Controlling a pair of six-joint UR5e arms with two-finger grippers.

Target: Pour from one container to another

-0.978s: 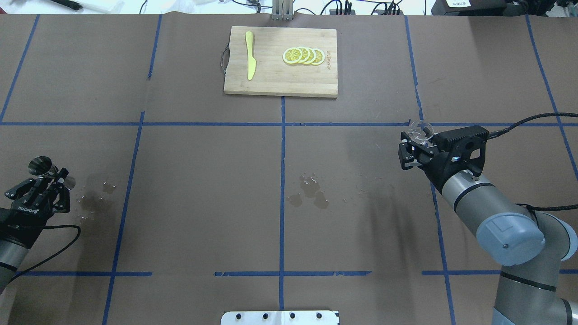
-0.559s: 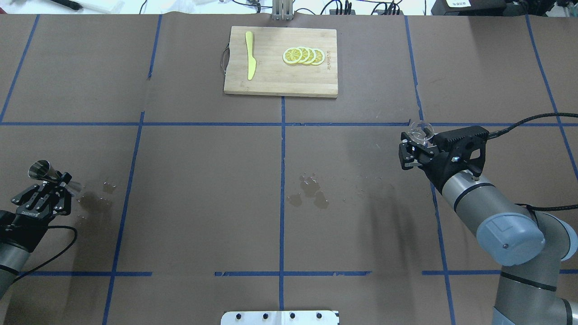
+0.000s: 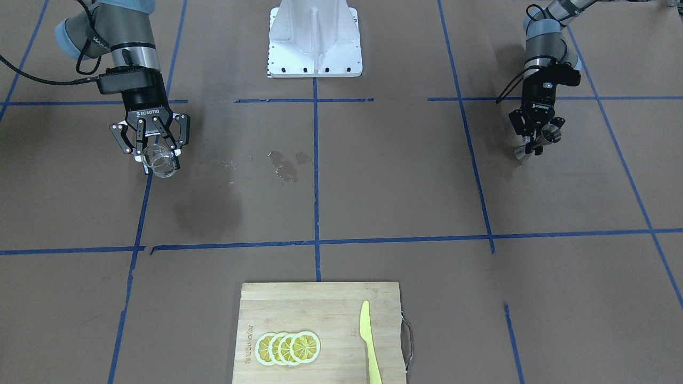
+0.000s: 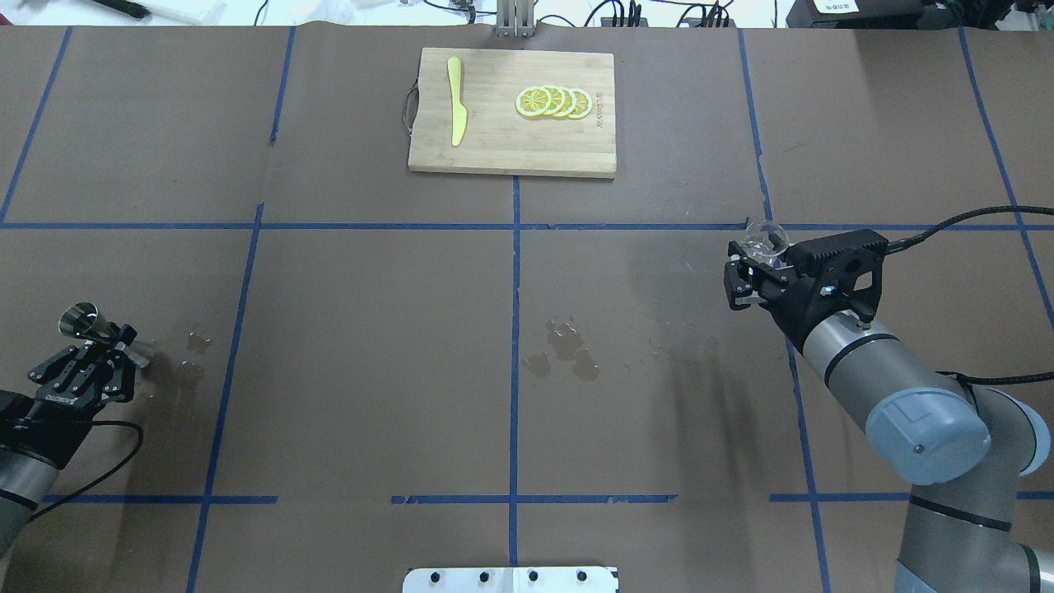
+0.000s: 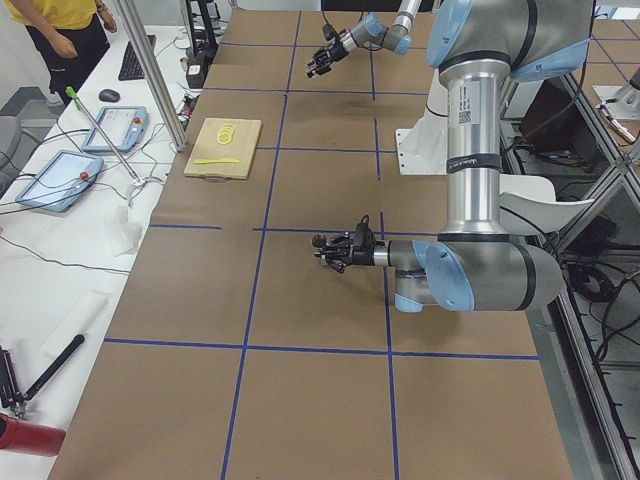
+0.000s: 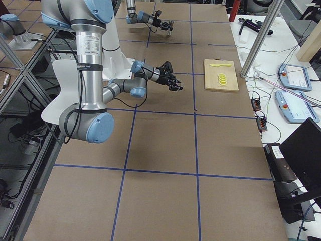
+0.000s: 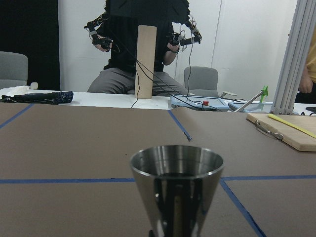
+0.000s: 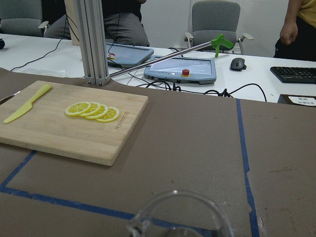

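glass (image 4: 767,235) | gripped in right hand (image 4: 753,268), seemingly barely moved | jigger (image 4: 81,321) clamped in left hand (image 4: 122,339), drawn back toward robot

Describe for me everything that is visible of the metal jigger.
The jigger is polished silver-grey metal, two cones joined at a narrow waist. The left gripper is shut on that waist, on the robot's far left, near small wet spots. In the left wrist view the upper cone stands upright with its mouth up, and its inside is partly visible.
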